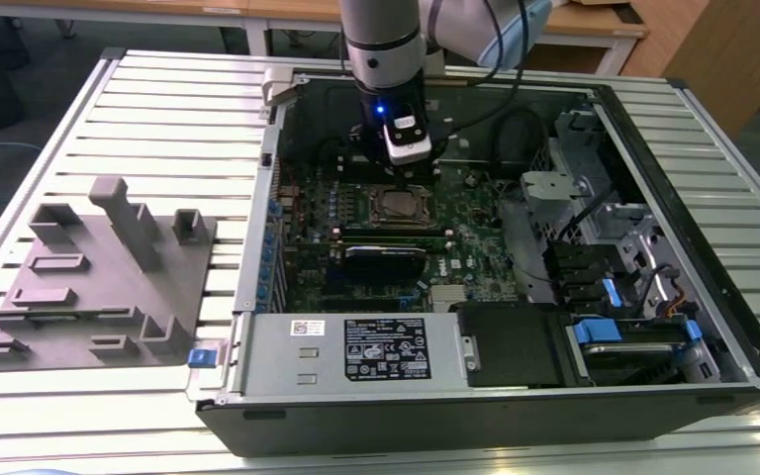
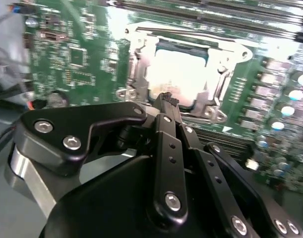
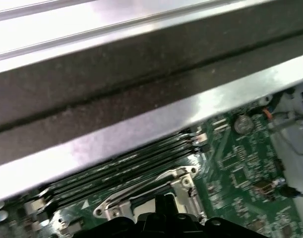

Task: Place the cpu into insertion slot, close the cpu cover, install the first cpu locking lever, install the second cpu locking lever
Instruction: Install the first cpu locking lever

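Above the cpu (image 2: 178,74) under its cpu cover (image 2: 141,59), the claw (image 2: 166,99), fingertips together, empty.

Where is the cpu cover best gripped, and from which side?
Probably by the small tab jutting from the end of the cpu cover, coming from straight above. The frame lies flat around the cpu, low on the green board, so its thin bars offer little to pinch.

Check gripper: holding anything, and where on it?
Nothing held. The gripper has its fingers together, empty, just above the cpu, which sits in the insertion slot.
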`<action>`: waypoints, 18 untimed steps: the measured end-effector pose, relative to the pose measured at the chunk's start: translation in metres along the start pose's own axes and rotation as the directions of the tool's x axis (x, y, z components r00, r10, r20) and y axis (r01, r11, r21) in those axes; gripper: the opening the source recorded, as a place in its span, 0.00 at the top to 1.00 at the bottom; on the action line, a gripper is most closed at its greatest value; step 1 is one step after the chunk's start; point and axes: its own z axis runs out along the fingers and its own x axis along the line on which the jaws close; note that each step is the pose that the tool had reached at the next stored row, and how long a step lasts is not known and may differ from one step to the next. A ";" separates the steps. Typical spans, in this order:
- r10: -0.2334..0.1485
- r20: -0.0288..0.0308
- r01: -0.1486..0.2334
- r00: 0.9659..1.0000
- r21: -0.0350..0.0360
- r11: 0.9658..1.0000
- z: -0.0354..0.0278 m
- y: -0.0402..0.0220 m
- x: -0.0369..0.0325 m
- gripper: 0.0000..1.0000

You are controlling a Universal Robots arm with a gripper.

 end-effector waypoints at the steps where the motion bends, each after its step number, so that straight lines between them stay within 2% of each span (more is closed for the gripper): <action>1: 0.000 -0.001 0.000 1.000 0.000 1.000 0.0000 0.0000 0.0000 0.89; 4: 0.000 -0.005 0.000 1.000 0.002 1.000 0.0000 0.0000 0.0000 0.89; 6: 0.000 -0.006 0.000 1.000 0.003 1.000 -0.0011 0.0001 -0.0002 0.89; 13: 0.000 -0.017 0.000 1.000 0.008 1.000 -0.0157 0.0015 -0.0035 0.89; 18: 0.000 -0.018 0.000 1.000 0.008 1.000 -0.0159 0.0015 -0.0036 0.89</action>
